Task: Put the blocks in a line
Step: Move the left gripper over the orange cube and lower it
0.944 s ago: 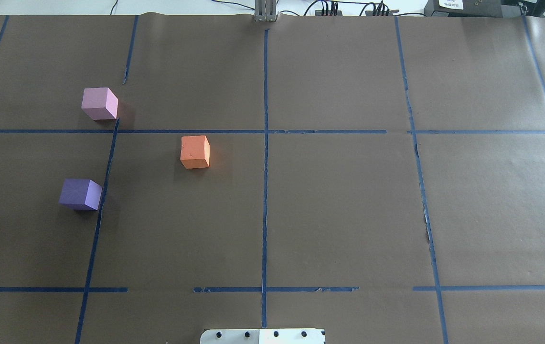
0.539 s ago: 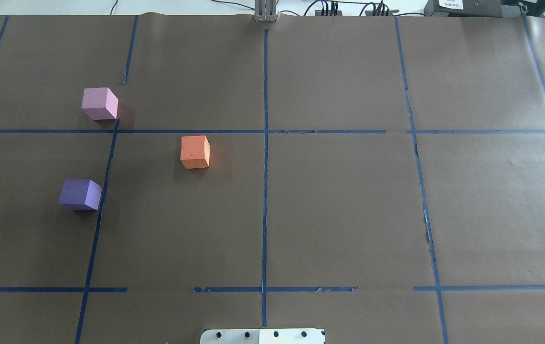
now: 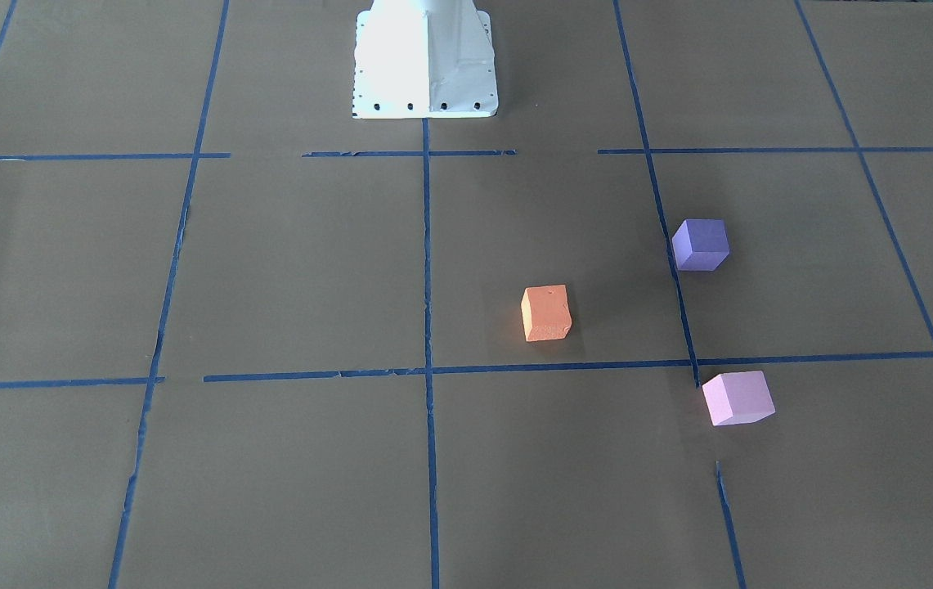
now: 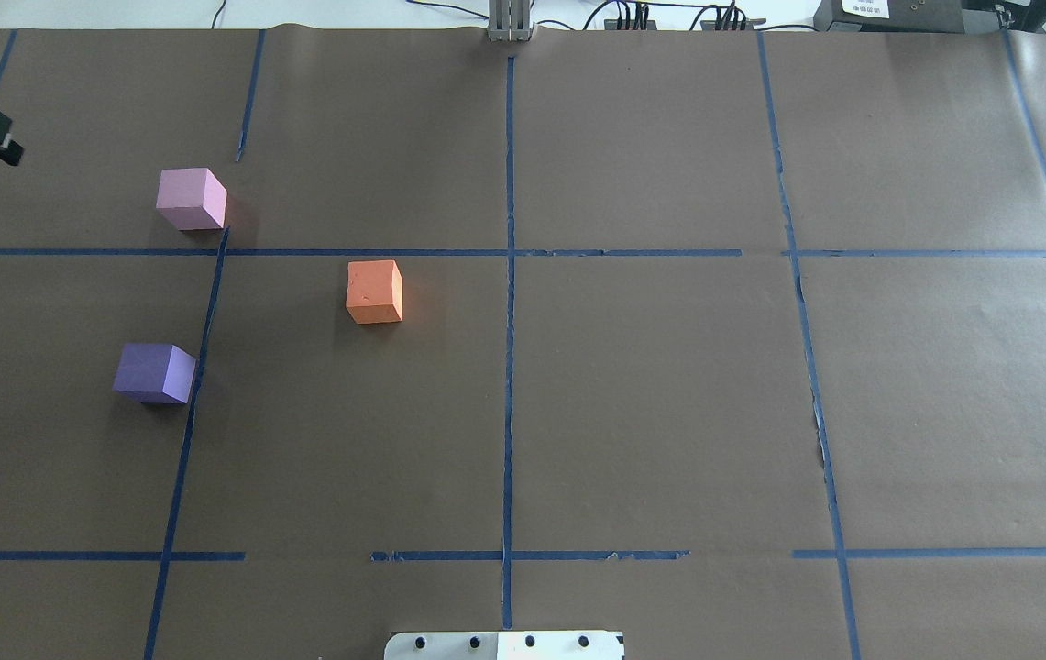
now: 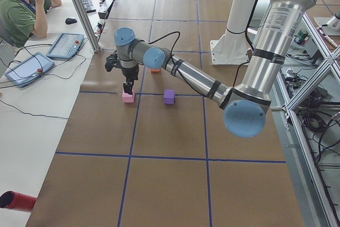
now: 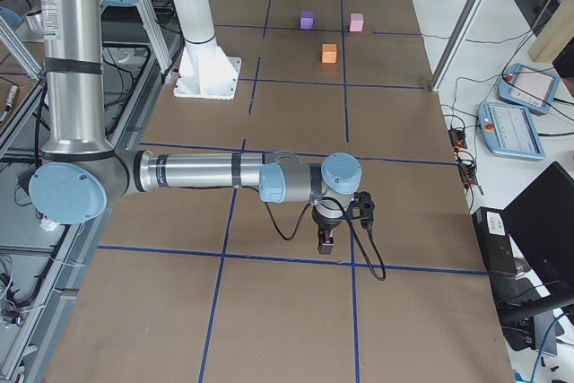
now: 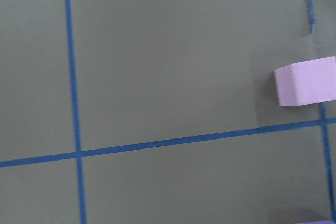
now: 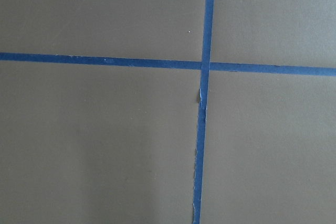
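1. Front-facing: Logged orange block (image 3: 546, 312), violet block (image 3: 701, 245) and pink block (image 3: 737, 398) in a loose triangle on the counter (image 3: 270, 270), well apart. No line yet.
2. Overhead: Placed all three in the robot's left half. Noted brown paper, creased, gridded with blue tape (image 4: 509, 367).
3. Exterior left: Spotted left claw (image 5: 128, 86) off to one side of the pink block. Not touching it; cannot tell whether fingers apart or together. Judged risk: an off-centre descent could tip or shove light foam. Noted seated operator (image 5: 21, 3) beside tablets (image 5: 65, 45).
4. Exterior right: Spotted right claw (image 6: 325, 241) low over bare paper, far from the blocks. Cannot tell its state.
5. Left wrist: Caught the pink block only at the right edge. Worth checking aim.
6. Right wrist: Saw only a tape cross.
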Robot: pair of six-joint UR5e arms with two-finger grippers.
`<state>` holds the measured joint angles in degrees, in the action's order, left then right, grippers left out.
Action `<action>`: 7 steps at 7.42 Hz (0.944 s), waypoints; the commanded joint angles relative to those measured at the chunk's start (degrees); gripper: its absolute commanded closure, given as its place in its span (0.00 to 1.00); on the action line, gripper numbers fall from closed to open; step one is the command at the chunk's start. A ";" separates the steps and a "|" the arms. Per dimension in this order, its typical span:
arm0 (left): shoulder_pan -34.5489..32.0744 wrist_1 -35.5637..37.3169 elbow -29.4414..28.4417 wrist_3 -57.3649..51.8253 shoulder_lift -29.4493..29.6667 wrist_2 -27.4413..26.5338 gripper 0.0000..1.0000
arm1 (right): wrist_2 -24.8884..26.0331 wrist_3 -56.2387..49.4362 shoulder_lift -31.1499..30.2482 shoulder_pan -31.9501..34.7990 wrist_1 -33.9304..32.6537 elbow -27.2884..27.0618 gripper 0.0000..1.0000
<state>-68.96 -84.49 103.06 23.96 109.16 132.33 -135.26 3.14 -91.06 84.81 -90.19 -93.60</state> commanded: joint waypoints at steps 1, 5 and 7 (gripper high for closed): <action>13.17 -0.15 0.05 16.04 8.05 -0.93 0.00 | 0.00 0.02 0.00 0.00 0.01 0.00 0.00; 25.61 -7.61 -5.31 32.79 12.04 -13.50 0.00 | 0.00 -0.07 0.00 0.00 0.01 0.00 0.00; 27.21 -8.66 -9.17 35.69 15.19 -14.47 0.00 | 0.00 0.02 0.00 0.00 0.01 0.00 0.00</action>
<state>-43.04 -91.97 96.43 57.11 122.56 118.55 -135.26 3.10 -91.05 84.82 -90.21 -93.60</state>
